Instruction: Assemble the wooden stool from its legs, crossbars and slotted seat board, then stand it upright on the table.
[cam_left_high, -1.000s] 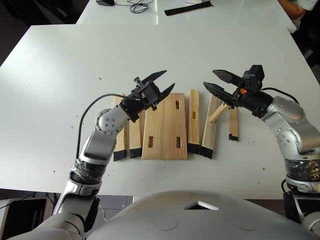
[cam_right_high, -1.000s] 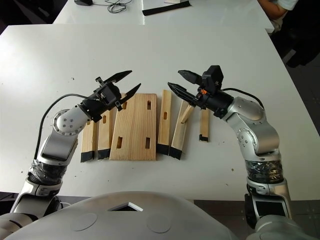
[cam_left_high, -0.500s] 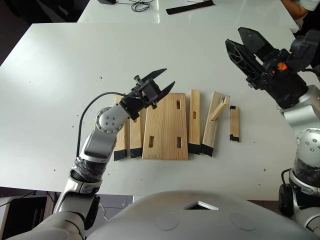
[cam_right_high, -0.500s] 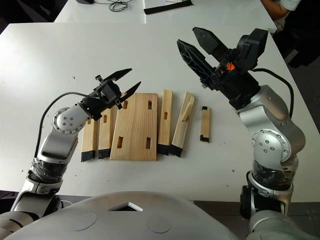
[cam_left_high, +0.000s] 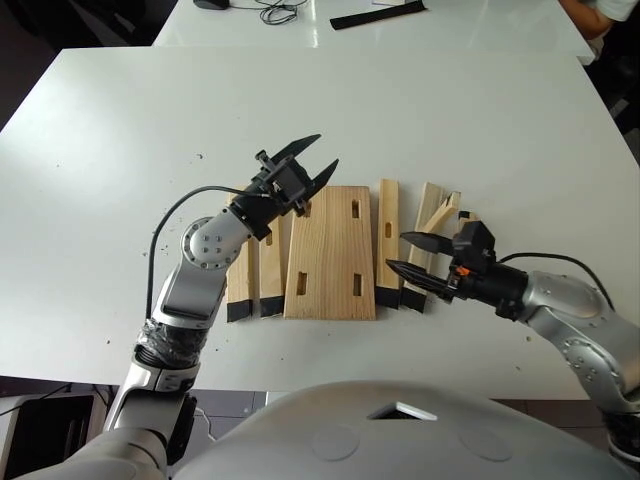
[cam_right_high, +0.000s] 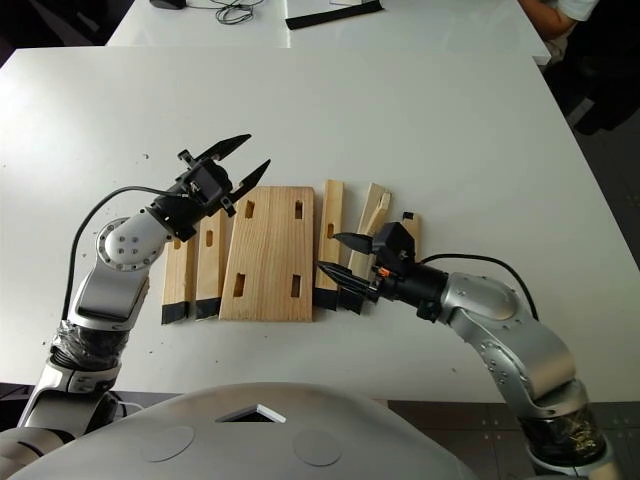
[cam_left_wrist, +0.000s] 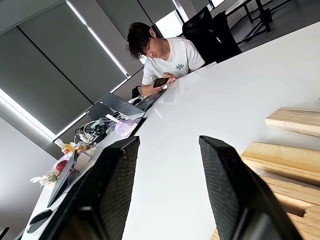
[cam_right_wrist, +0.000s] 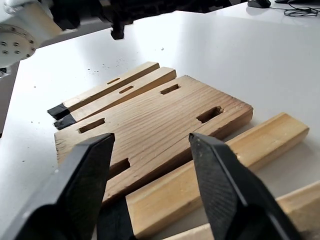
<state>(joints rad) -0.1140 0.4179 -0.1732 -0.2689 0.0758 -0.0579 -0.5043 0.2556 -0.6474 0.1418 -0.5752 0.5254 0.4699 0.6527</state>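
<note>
Now the slotted seat board lies flat on the white table, with the left legs side by side at its 9 o'clock and the right legs at its 3 o'clock, their black-tipped ends all toward 6 o'clock. A short crossbar rests slanted on the outer right leg, at about 2 o'clock from the board. The left gripper hovers over the board's 11 o'clock corner, fingers spread and empty. The right gripper, jaws likewise apart, sits low at the board's 4 o'clock over the black ends; whether it touches them is hard to tell.
</note>
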